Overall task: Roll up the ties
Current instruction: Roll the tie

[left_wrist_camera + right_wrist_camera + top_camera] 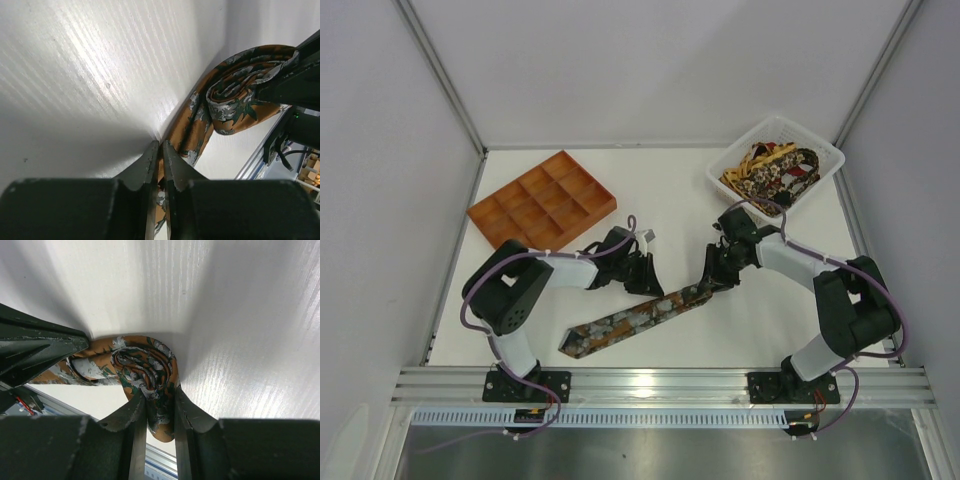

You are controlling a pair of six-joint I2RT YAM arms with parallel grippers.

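One tie, rust-orange with grey and green flowers, lies slantwise on the white table, its pointed end toward the near left. Its far end is wound into a small roll that stands on edge. My right gripper is shut on that roll; fabric fills the space between its fingers. My left gripper is down at the table beside the flat part of the tie, its jaws almost together with a thin strip of fabric showing behind them. From above, the left gripper and right gripper face each other over the tie's far end.
A white basket at the back right holds several more patterned ties. An orange compartment tray sits at the back left. The aluminium rail runs along the near edge.
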